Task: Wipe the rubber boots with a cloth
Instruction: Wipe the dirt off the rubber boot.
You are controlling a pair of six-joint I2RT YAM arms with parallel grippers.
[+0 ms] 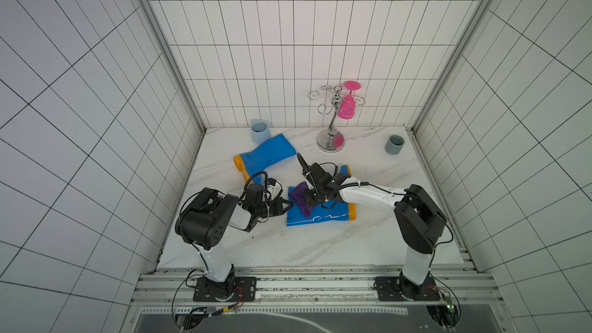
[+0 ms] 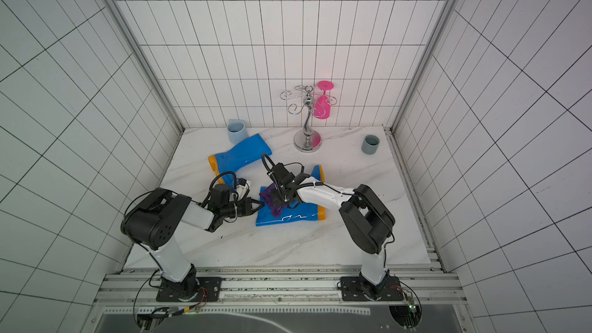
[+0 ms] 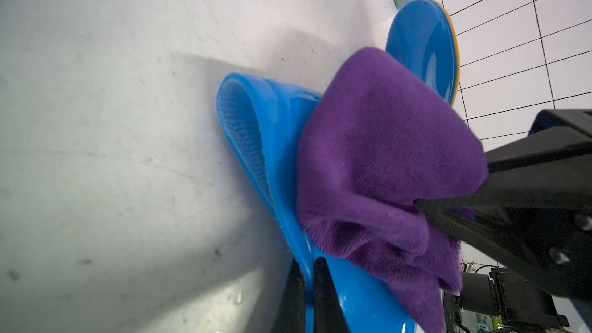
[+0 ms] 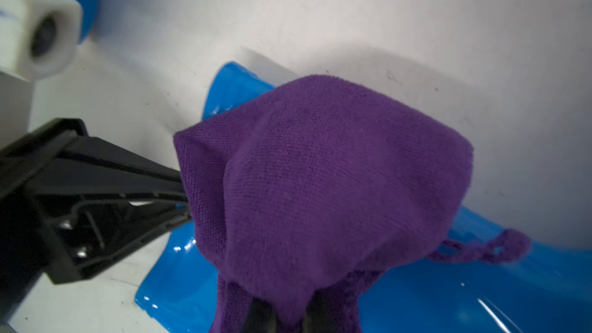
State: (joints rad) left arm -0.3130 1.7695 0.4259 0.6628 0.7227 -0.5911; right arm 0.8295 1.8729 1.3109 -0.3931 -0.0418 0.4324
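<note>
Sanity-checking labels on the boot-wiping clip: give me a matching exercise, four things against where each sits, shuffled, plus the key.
1 cloth
2 pink glass
3 grey cup
4 far boot

a hanging upside down on the metal rack
b lying beside the light blue mug
c bunched on the near boot
d standing alone, back right

Pairs: 1-c, 2-a, 3-d, 4-b

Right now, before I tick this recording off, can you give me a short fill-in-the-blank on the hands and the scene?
The right hand is shut on the cloth, whose colour is ____.
The left hand pinches the rim of the near boot, which lies on its ____.
The glass hanging on the rack is ____.
Missing words: purple; side; pink.
</note>
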